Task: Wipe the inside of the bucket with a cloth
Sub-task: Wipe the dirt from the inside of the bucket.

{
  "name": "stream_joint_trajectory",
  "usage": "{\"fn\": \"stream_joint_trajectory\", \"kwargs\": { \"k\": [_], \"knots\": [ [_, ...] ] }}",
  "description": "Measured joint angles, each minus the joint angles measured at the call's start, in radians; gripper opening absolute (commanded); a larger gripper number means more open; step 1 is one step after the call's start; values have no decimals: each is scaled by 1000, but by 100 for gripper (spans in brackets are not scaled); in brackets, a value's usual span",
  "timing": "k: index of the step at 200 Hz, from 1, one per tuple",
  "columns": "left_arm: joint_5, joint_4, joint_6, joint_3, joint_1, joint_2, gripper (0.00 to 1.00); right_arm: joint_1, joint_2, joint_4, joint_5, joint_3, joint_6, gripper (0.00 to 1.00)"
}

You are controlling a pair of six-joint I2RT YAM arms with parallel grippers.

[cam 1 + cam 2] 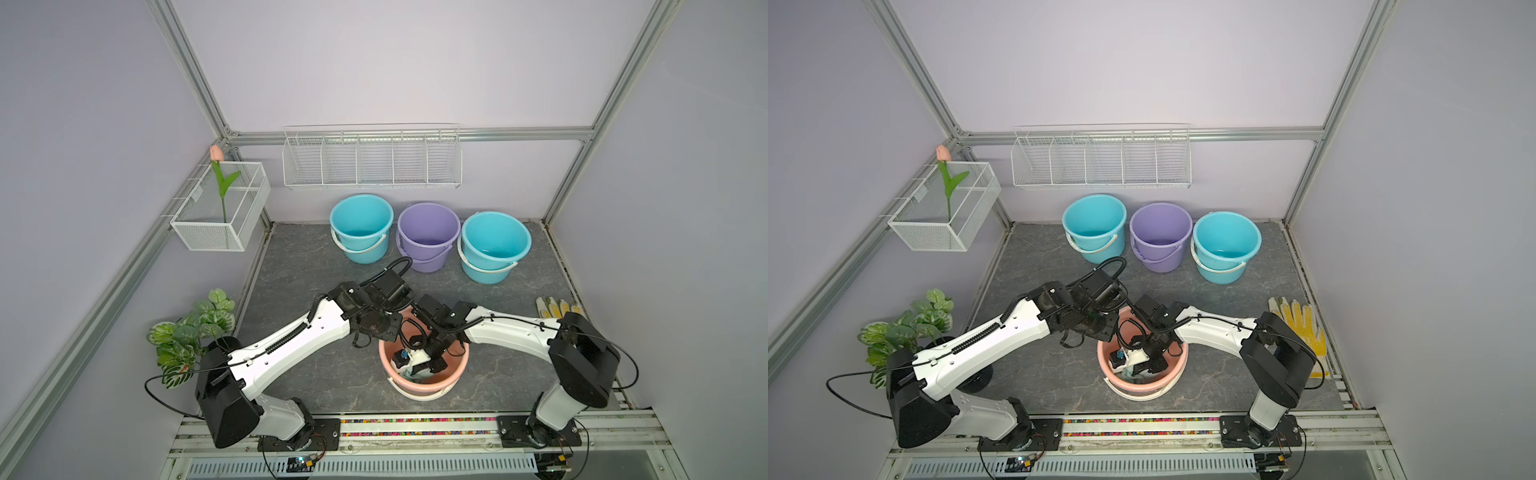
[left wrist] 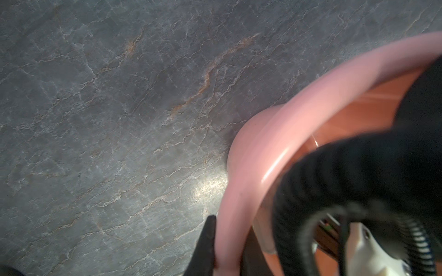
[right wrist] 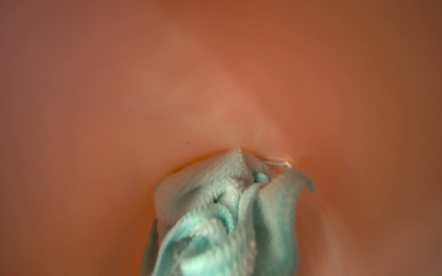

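Cloth [image 3: 215, 215] of mint-green terry sits bunched inside the pink bucket [image 1: 424, 386], pinched by the right gripper [image 1: 430, 368]. That gripper reaches down past the rim from the right-hand side. In the right wrist view the cloth spills forward from between the jaws and covers them, so the fingertips themselves are hidden. The jaws are pressed together on the fabric. The folded front end of the cloth lies against the bucket's orange-pink inner surface [image 3: 215, 71]. The blur does not let me say whether that spot is wall or floor. A small white tag [image 3: 278, 163] sticks out at the cloth's far edge. In a top view only a pale scrap of the cloth [image 1: 1134, 376] shows, low in the bucket and under the gripper.

The left gripper [image 2: 229, 239] is clamped on the bucket's rim at its far left side. One dark finger [image 2: 207, 246] is outside the rim, the other is inside, and the pink lip is squeezed between them. In both top views the left wrist hides this grip.

The pink bucket [image 1: 1144, 384] stands upright on the grey marbled tabletop [image 2: 95, 119], near the front and between the two arms. Two turquoise buckets [image 1: 360, 226] [image 1: 494, 245] and a lilac bucket [image 1: 428, 235] stand in a row at the back, well apart from it. A yellow-and-white work glove [image 1: 1302, 328] lies flat by the right edge.
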Motion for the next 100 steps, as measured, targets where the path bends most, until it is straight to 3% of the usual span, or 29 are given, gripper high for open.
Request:
{"fn": "stream_joint_trajectory", "kwargs": {
  "k": [23, 54, 100],
  "knots": [
    [-2, 14, 0, -8, 0, -5, 0, 2, -67, 249, 62, -95, 98, 7],
    [-3, 20, 1, -12, -1, -10, 0, 14, -130, 582, 267, -193, 138, 7],
    [-39, 13, 16, -16, 8, -13, 0, 66, -146, 698, 528, -222, 13, 7]
  ]
}}
